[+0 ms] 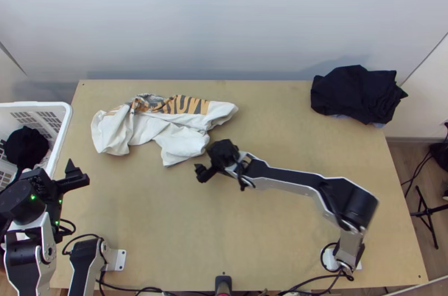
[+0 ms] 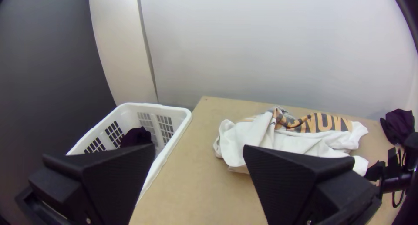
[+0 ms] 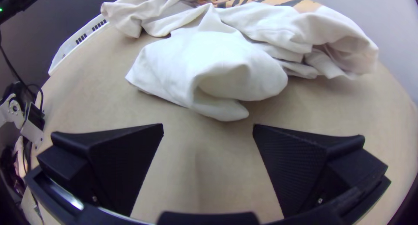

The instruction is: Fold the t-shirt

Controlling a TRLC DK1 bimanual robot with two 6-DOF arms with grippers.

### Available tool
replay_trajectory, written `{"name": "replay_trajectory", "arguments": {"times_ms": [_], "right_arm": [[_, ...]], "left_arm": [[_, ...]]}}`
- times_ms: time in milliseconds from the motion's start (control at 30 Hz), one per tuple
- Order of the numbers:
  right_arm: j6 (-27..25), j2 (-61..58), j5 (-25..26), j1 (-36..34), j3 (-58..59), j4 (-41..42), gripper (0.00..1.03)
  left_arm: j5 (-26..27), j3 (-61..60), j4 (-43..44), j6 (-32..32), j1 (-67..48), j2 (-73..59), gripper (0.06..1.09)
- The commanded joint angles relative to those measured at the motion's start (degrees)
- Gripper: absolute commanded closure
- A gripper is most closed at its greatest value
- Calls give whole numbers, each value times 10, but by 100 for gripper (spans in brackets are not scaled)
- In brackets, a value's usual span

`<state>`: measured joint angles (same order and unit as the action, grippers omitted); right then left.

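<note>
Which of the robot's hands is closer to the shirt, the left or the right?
The right. The right gripper is open just short of the shirt's near edge; the left gripper is farther off, beside the basket.

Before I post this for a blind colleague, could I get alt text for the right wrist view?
A bunched white t-shirt with an orange-and-black print lies on a wooden table, just beyond the right gripper, whose jaws stand open and empty.
</note>
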<state>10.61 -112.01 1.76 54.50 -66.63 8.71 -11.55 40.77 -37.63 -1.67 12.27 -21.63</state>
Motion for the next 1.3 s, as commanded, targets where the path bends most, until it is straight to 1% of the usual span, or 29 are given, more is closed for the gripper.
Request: {"name": "replay_trajectory", "arguments": {"times_ms": [0, 67, 133, 167, 233, 267, 300, 367, 500, 567, 667, 800, 933, 1067, 1167, 1267], "right_arm": [[0, -72, 17, 8, -89, 1, 10], [-1, -88, 25, 8, -117, -4, 26], [-9, -101, 32, 8, -146, -14, 51], [-16, -110, 37, 8, -164, -29, 60], [-31, -128, 43, 8, -201, -66, 71], [-38, -133, 44, 7, -215, -84, 80], [-50, -135, 44, 7, -222, -95, 98], [-55, -124, 51, 8, -220, -107, 100], [-56, -86, 51, 8, -212, -137, 100], [-57, -58, 52, 10, -217, -164, 100], [-59, -9, 51, 16, -244, -230, 100], [-59, 39, 51, 16, -320, -347, 100], [-62, 60, 51, 9, -424, -448, 100], [-86, 64, 51, -2, -538, -544, 100], [-103, 62, 51, -18, -618, -594, 100], [-130, 72, 52, -41, -647, -608, 100]], "left_arm": [[9, -2, 11, -1, -3, -11, 11], [11, -1, 20, -3, -3, -18, 11], [11, 0, 26, -7, -3, -25, 11], [11, 1, 31, -8, -3, -30, 11], [11, 3, 39, -14, -3, -37, 11], [11, 3, 46, -18, -2, -40, 11], [11, 4, 51, -19, -1, -43, 11], [11, 7, 55, -26, -1, -49, 11], [12, 11, 66, -32, -1, -56, 11], [14, 13, 68, -32, -1, -62, 11], [28, 18, 70, -32, -2, -69, 11], [48, 20, 77, -32, -8, -83, 11], [51, 22, 85, -25, -42, -98, 11], [50, 32, 87, -23, -73, -121, 11], [50, 40, 84, -25, -103, -134, 11], [50, 44, 83, -37, -116, -152, 11]]}}
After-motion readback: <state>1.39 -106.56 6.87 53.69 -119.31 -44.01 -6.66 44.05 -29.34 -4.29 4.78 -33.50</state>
